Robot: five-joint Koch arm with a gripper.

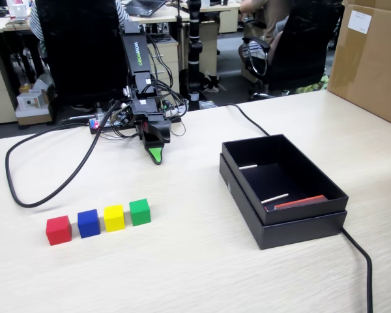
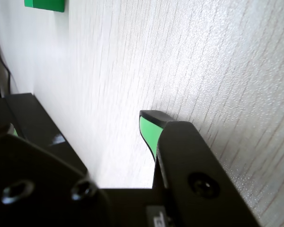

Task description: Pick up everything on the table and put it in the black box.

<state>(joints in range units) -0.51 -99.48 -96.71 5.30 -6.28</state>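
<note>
Four cubes stand in a row on the light wooden table at the front left of the fixed view: red, blue, yellow and green. The black box stands open at the right, with two white sticks and a red flat piece inside. My gripper hangs low over the table at the back, behind the cubes and apart from them. In the wrist view the gripper is open and empty, with bare table between the jaws. The green cube shows at that view's top edge.
A black cable loops across the table's left side. Another cable runs past the box's right side to the front edge. A cardboard box stands at the back right. Office chairs stand behind the table.
</note>
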